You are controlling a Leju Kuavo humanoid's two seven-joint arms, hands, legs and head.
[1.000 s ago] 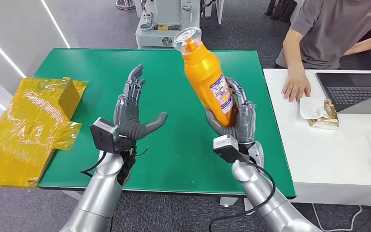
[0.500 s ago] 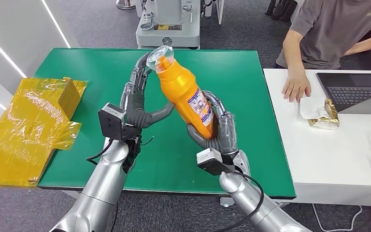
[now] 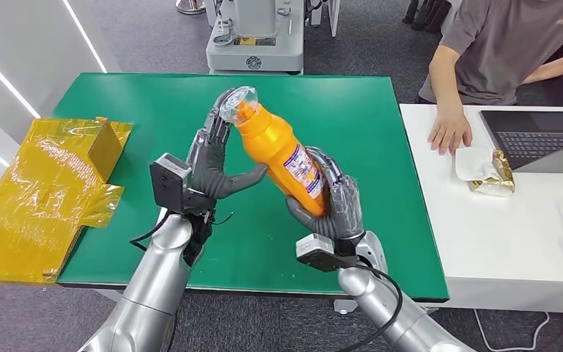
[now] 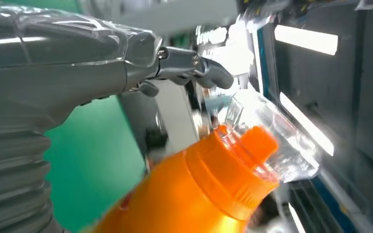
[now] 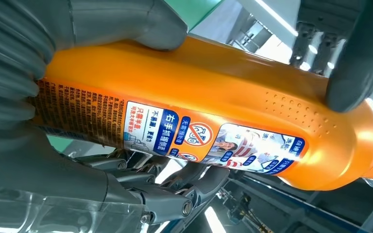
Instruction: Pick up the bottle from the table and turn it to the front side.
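The right hand (image 3: 330, 202) grips the lower part of the orange bottle (image 3: 282, 154), tilted above the green table (image 3: 381, 147). The left hand (image 3: 212, 165) has its fingers spread, with the thumb touching the bottle's side.

I see a robotics lab or office: green table (image 3: 154, 95) mid-frame, grey carpet (image 3: 154, 37) along the top, machine base (image 3: 254, 33) top centre, and at right a person (image 3: 498, 51) with laptop (image 3: 539, 139) on white desk (image 3: 513, 242).
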